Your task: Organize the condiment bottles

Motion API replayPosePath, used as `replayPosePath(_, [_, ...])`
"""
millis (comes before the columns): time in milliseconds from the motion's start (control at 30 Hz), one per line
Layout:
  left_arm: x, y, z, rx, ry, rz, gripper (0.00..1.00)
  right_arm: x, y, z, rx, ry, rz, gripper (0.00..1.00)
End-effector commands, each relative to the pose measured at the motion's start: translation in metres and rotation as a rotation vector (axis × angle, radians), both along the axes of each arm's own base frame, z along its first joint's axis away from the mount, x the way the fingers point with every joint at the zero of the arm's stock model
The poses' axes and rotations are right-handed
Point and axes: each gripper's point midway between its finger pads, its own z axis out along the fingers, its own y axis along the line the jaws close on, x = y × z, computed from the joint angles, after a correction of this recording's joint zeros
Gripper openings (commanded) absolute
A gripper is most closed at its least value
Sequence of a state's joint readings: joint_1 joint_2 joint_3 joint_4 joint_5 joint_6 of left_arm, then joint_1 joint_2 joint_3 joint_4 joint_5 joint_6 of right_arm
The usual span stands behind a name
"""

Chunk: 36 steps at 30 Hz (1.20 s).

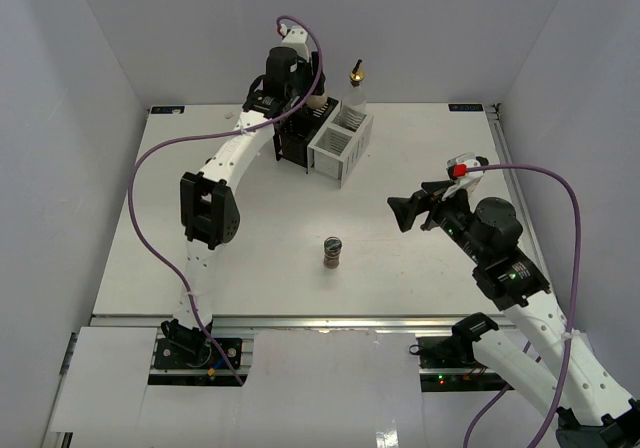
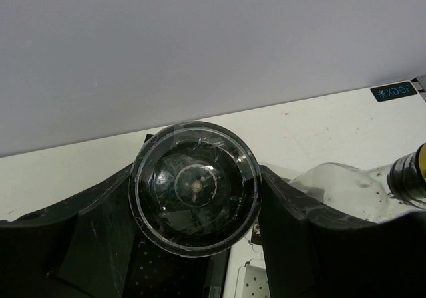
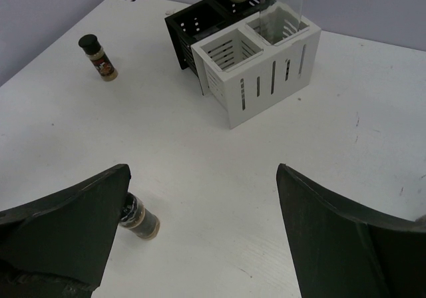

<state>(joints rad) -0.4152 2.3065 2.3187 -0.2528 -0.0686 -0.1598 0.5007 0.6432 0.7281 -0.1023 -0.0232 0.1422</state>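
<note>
Dark-lidded bottle (image 2: 194, 178) sits squeezed between the fingers of the left claw (image 2: 194, 211), over the black rack (image 3: 193, 28). The right claw (image 3: 203, 238) is wide open and holds nothing. A little brown jar (image 3: 138, 221) is just beside its left finger. A second jar (image 3: 100, 57) stands far ahead, off to its left.

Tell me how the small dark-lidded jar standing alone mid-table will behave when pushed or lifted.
The jar stands tall on a narrow base, so a push near its lid would probably tip it. Being round, it would likely roll once down. It looks mostly full of brown contents, so perhaps hefty for its size.
</note>
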Motion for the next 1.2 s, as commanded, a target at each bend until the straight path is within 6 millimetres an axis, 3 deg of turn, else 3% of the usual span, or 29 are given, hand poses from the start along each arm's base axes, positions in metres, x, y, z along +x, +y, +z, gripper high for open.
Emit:
replayPosePath(0, [0.004,-0.003,0.033,-0.016,-0.111,0.003,0.00,0.003,-0.003,0.011,-0.002,-0.060,-0.016,0.97])
replayPosePath(300, [0.005,-0.009,0.009,0.008,-0.080,-0.009,0.01,0.007,-0.007,0.008,-0.005,-0.062,-0.047,0.97])
replayPosePath(533, [0.010,-0.012,-0.016,0.027,-0.053,-0.013,0.20,0.007,-0.007,0.005,-0.005,-0.061,-0.045,0.97])
replayPosePath(767, [0.014,-0.014,-0.033,0.035,-0.038,-0.012,0.24,0.004,-0.009,0.010,0.001,-0.075,-0.049,0.97])
replayPosePath(867, [0.016,-0.014,-0.038,0.041,-0.035,-0.010,0.37,0.002,-0.008,0.014,0.006,-0.083,-0.038,0.97])
replayPosePath(1033, [0.017,-0.015,-0.049,0.050,-0.022,-0.011,0.45,0.000,-0.008,0.021,0.014,-0.096,-0.034,0.97])
replayPosePath(1100, [0.017,-0.015,-0.049,0.049,-0.020,-0.013,0.57,-0.001,-0.009,0.023,0.015,-0.102,-0.037,0.97])
replayPosePath(1167, [0.016,-0.014,-0.045,0.045,-0.022,-0.010,0.77,-0.001,-0.009,0.022,0.014,-0.100,-0.038,0.97])
